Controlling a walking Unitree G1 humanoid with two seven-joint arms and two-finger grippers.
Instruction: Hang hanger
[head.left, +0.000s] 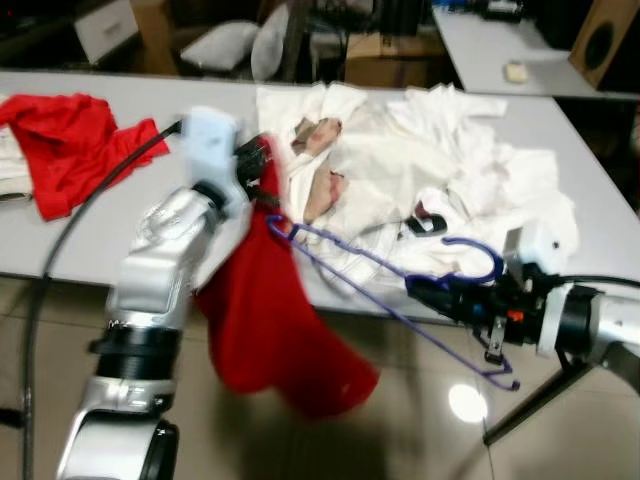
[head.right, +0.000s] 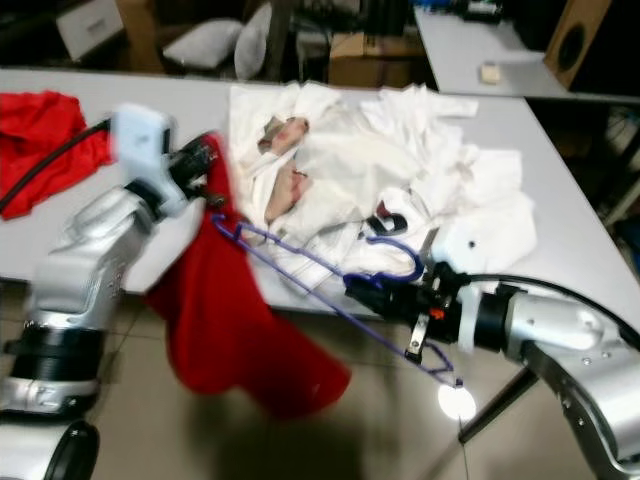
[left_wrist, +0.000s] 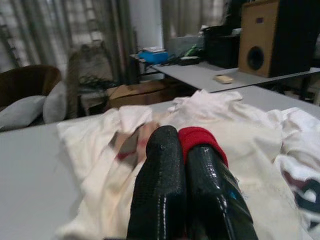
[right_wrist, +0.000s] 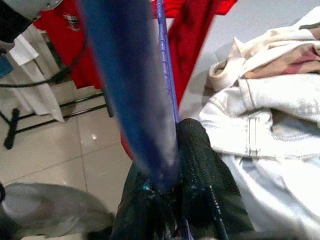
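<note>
— Well, how much of the hanger can you actually make out from there?

— The purple hanger (head.left: 400, 290) is held in the air at the front edge of the grey table (head.left: 90, 250), its hook at about three o'clock. The right gripper (head.left: 425, 288) has its black fingers (right_wrist: 200, 165) pinched on it near the hook. In the right wrist view the wire is just a thick blue blur running up from between the fingers.

— And the other arm?

— The left gripper (head.left: 262, 160) has its two fingers pressed together on a red garment (head.left: 265, 330). In the left wrist view only a scrap of red cuff (left_wrist: 202, 140) pokes out past the fingers (left_wrist: 160, 175). The cloth droops below the table edge toward six o'clock and hangs behind the hanger's far end.

— What's on the table?

— A heap of white clothes (head.left: 430, 170) around one o'clock, with more red cloth (head.left: 70, 140) at ten o'clock, cut off by the frame edge. A black cable (head.left: 90, 210) trails off the left arm.

— The room?

— Glossy tiled floor (head.left: 450, 420) with a lamp glare, a second table (head.left: 500, 50) at the back, cushions (head.left: 225, 42), cardboard boxes (head.left: 375, 55), and a wooden speaker (left_wrist: 265, 37). The background is dim and soft.
</note>
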